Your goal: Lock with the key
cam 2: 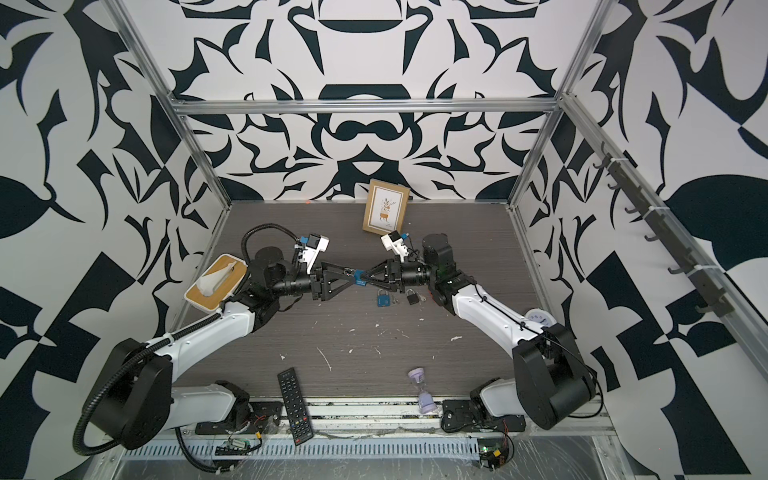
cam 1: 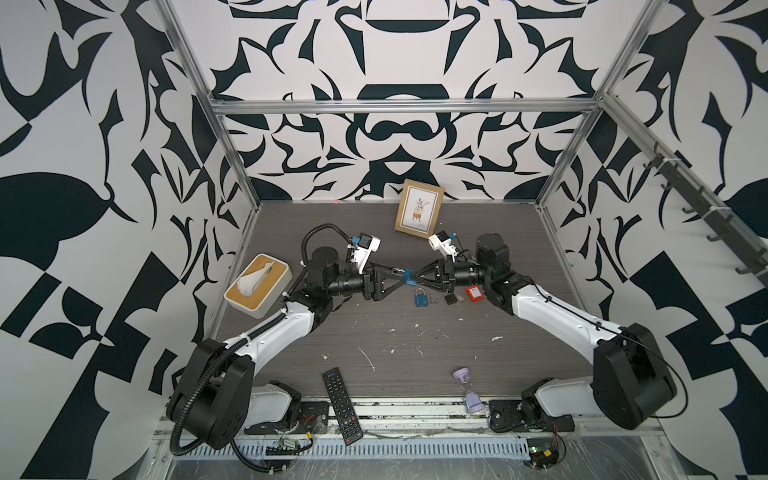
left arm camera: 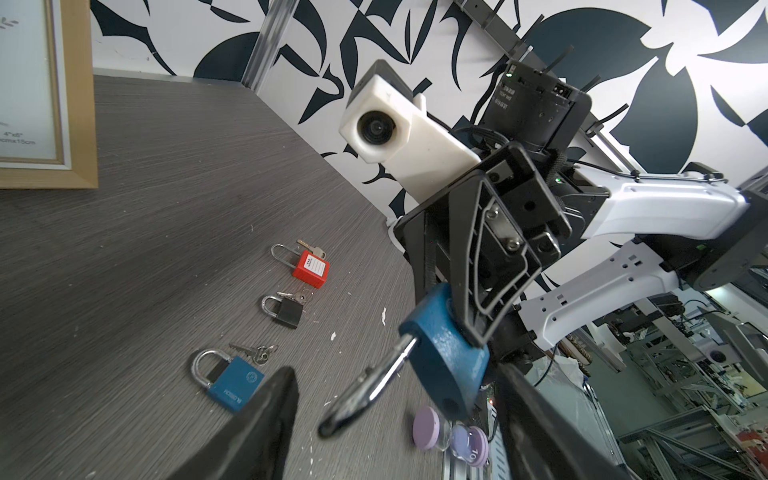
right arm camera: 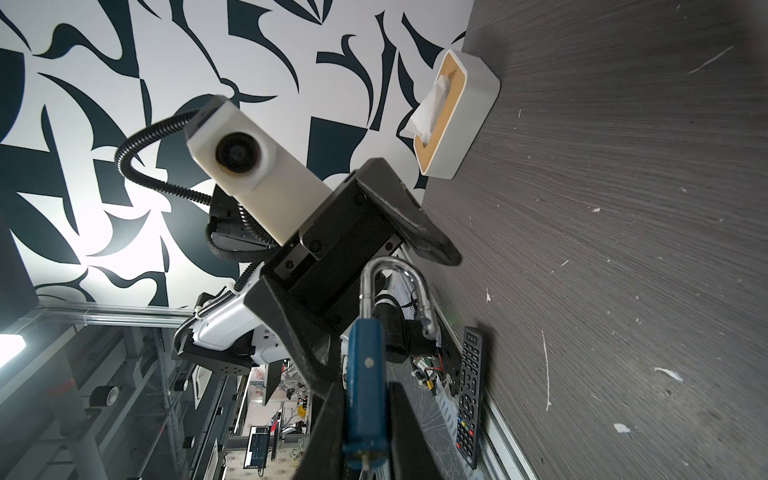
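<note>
A blue padlock point(right arm camera: 365, 386) hangs above the table's middle with my right gripper point(right arm camera: 365, 436) shut on its body. Its steel shackle point(right arm camera: 395, 286) is swung open, one leg free of the body. A small bit of metal point(right arm camera: 363, 461) sticks out of its base; whether it is the key I cannot tell. In the left wrist view the shackle point(left arm camera: 365, 386) points between the wide-apart fingers of my left gripper point(left arm camera: 399, 415), which is open and touches nothing. In both top views the two grippers meet tip to tip at the padlock point(cam 1: 409, 277) point(cam 2: 359, 277).
On the table below lie a second blue padlock point(left arm camera: 230, 384), a black padlock point(left arm camera: 286, 311) and a red padlock point(left arm camera: 311, 270), each with keys beside it. A tissue box point(cam 1: 257, 284), picture frame point(cam 1: 419, 208), remote point(cam 1: 343, 409) and purple sand timer point(cam 1: 469, 390) stand around.
</note>
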